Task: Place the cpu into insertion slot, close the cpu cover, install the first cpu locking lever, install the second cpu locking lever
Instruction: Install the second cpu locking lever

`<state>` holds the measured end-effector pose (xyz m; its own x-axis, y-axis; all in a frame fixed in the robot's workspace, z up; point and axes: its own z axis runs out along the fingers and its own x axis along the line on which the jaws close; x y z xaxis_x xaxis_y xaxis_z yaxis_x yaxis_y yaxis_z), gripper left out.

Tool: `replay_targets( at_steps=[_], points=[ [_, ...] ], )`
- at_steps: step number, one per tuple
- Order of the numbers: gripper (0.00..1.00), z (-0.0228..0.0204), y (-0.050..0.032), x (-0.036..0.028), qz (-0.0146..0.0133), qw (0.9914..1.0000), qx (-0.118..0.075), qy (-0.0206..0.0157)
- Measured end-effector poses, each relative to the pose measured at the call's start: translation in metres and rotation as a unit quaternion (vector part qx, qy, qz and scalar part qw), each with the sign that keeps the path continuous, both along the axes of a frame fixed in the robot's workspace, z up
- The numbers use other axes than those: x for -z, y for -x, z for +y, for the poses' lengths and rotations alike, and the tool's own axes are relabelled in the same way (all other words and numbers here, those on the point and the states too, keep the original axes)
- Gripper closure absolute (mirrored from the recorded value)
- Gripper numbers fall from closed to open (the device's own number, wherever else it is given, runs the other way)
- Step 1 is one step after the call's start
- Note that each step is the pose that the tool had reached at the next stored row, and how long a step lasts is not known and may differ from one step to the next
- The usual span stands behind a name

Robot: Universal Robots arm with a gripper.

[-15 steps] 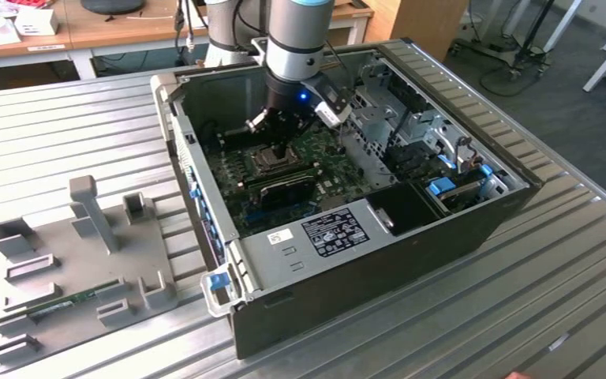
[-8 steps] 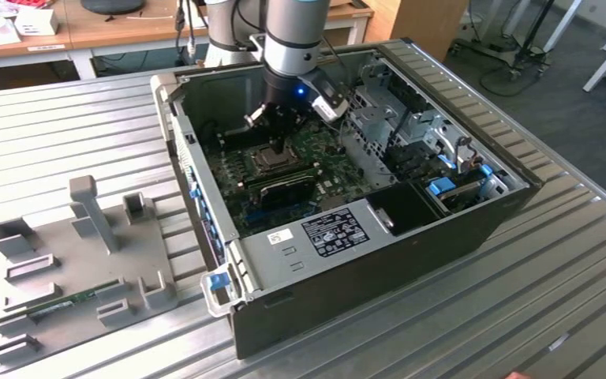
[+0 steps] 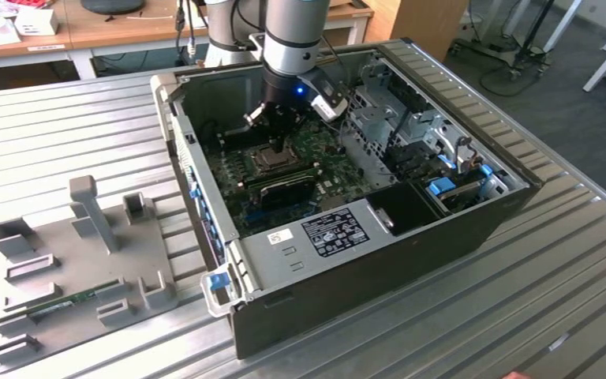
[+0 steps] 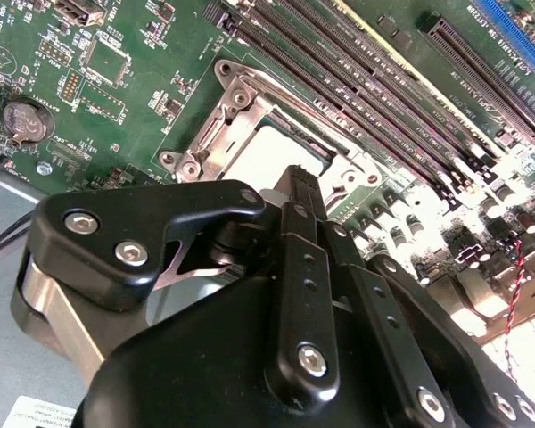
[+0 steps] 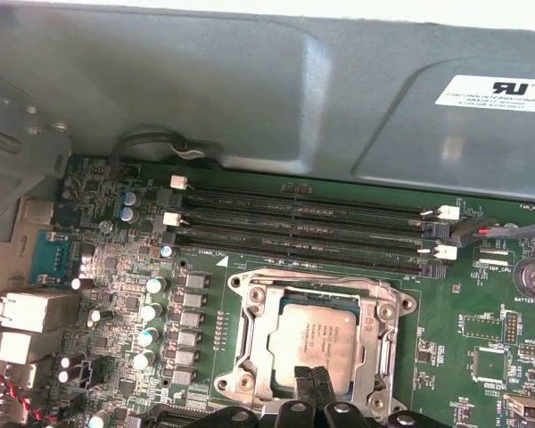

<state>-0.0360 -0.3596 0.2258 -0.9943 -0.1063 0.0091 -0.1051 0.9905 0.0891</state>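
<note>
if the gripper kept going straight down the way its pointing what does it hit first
Most likely the cpu lying under the cpu cover: the gripper points at its near edge, though how far above it sits is unclear.

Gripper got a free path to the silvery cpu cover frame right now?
Probably yes. The gripper hangs directly above the socket, its tips over the silvery-grey square cpu seated inside the silvery metal cpu cover frame. Nothing lies between them; the long black memory slots sit off to one side.

The open computer case (image 3: 356, 197) is seen from high up and far off in the exterior view. The insertion slot (image 4: 267, 147) (image 5: 316, 334) is seen close up in both wrist views.
</note>
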Motion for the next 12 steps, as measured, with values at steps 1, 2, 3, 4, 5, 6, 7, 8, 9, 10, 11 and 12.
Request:
replay_targets(
  at_steps=[1,2,3,4,5,6,7,8,9,10,11,12],
  points=[
    [0.89,0.0000,0.0000,0.0000,0.0000,1.00000,0.000,0.0000],
    [0.89,0.0002,0.0000,0.0001,0.0000,1.00000,0.000,-0.0001],
    [0.89,0.0004,-0.0001,0.0002,0.0000,1.00000,0.000,0.0000],
    [0.89,0.0008,-0.0001,0.0002,0.0000,1.00000,0.000,0.0001],
    [0.89,0.0013,-0.0001,0.0002,0.0000,1.00000,0.000,0.0001],
    [0.89,0.0020,-0.0001,0.0003,0.0000,1.00000,0.000,0.0000],
    [0.89,0.0024,-0.0001,0.0003,0.0000,1.00000,0.000,0.0000],
    [0.89,0.0026,-0.0002,0.0004,0.0000,1.00000,0.000,0.0000],
    [0.89,0.0026,-0.0002,0.0004,0.0000,1.00000,0.000,0.0000],
    [0.89,0.0026,-0.0001,0.0004,0.0000,1.00000,0.000,0.0000],
    [0.89,0.0026,-0.0001,0.0004,0.0000,1.00000,0.000,0.0000],
    [0.89,0.0027,-0.0002,0.0004,0.0000,1.00000,0.000,-0.0001]
  ],
)
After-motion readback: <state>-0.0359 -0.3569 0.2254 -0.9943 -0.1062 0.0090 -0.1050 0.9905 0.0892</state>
